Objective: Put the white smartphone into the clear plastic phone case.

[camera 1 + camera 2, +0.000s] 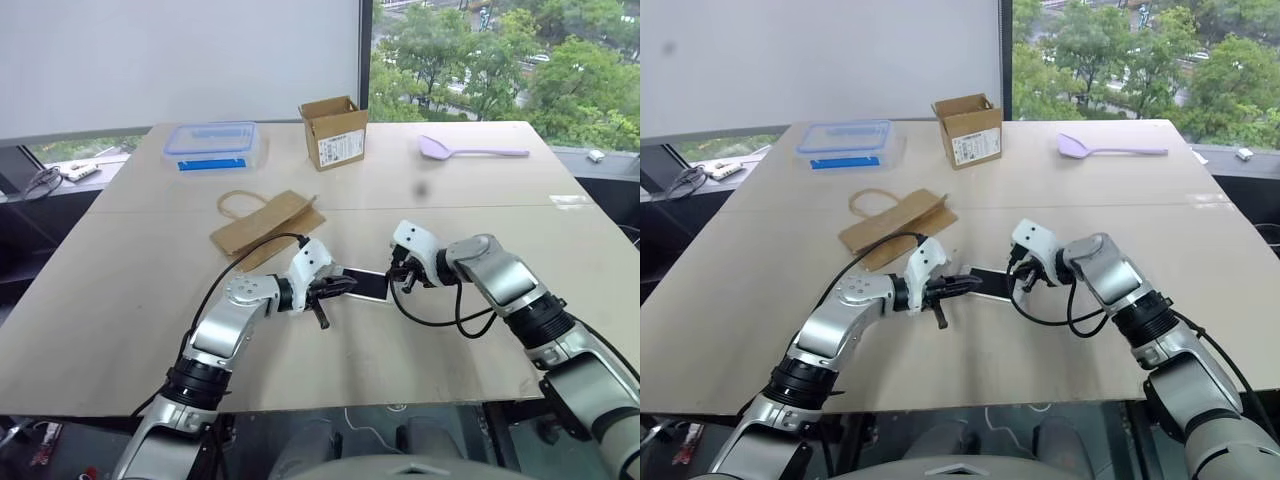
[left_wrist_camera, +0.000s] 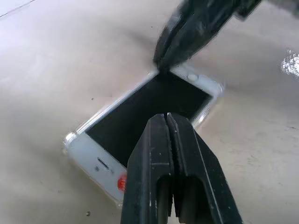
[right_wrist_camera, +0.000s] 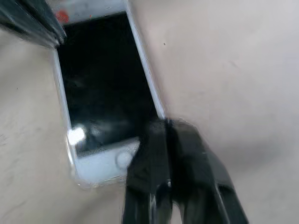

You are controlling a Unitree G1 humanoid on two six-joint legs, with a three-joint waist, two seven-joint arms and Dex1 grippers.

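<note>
Glossy glass-fronted white smartphone (image 2: 149,116) on matt wooden table (image 1: 150,300).

Nothing here can actually be read. The small cardboard box (image 1: 334,131) at the far side of the table (image 1: 120,300) carries a white label with dark print on the face turned toward me, but the lettering is too small to make out. The white smartphone (image 2: 140,126), nearer than the box, shows a red spot on its bezel, with no legible mark.
</note>
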